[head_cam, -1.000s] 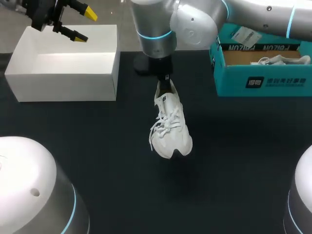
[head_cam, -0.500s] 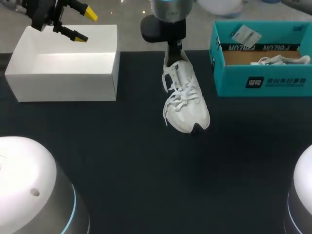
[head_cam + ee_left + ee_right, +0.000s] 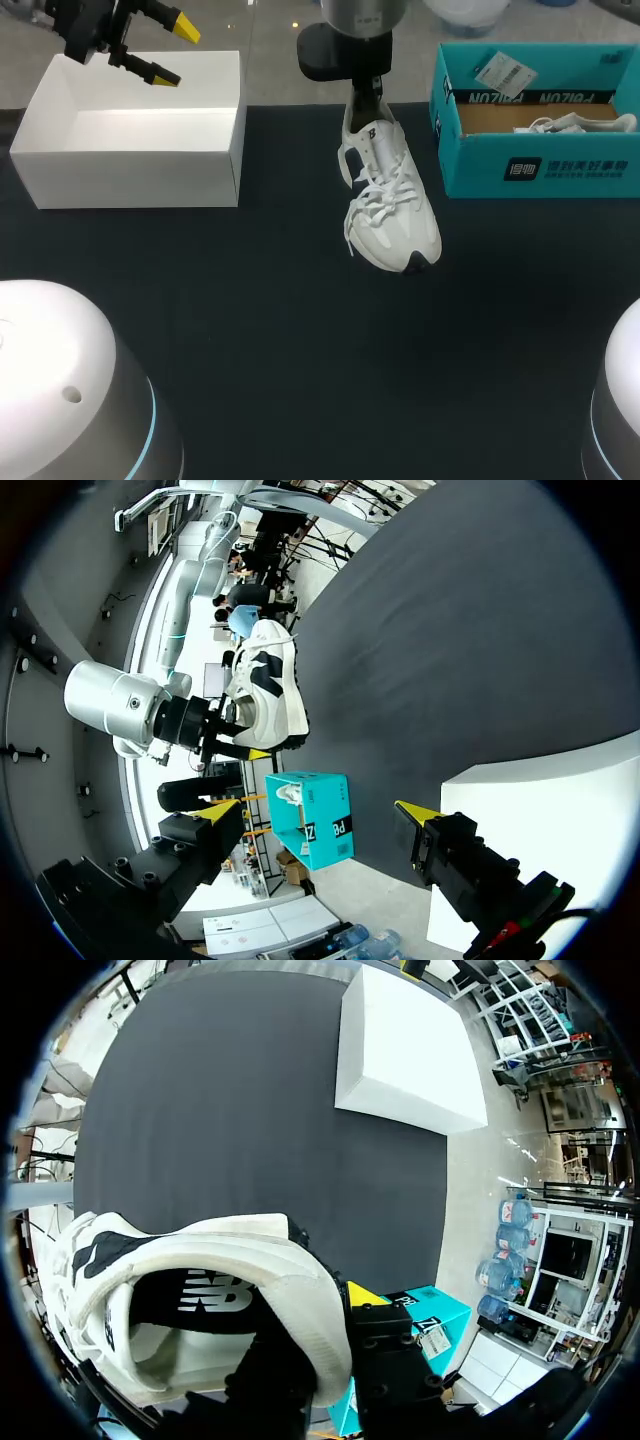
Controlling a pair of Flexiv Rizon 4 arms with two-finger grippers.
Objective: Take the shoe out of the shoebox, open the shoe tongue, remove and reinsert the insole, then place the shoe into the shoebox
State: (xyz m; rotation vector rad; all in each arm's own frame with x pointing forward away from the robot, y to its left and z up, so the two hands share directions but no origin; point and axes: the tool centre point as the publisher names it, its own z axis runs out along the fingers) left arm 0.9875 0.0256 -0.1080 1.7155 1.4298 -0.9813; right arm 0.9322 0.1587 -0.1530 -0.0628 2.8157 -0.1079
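L gripper (image 3: 172, 50) hangs over the back edge of the white box (image 3: 130, 130), fingers spread wide w/ nothing in them. Mid-table, R gripper (image 3: 366, 95) is clamped on the heel collar of the white shoe (image 3: 390, 205), which hangs toe-down beside the teal shoebox (image 3: 540, 165). A 2nd shoe (image 3: 575, 123) lies inside that box.

The right gripper (image 3: 325, 1345) pinches the back edge of the white shoe (image 3: 200, 1290). One black finger is inside the shoe and one is outside, and only the outside finger shows its yellow tip. We look right into the shoe's dark inside, and past it lies the dark table (image 3: 230, 1090) with a white box (image 3: 405, 1050) at its far side and a corner of the teal shoebox (image 3: 445, 1305) peeking out just beside the gripper.
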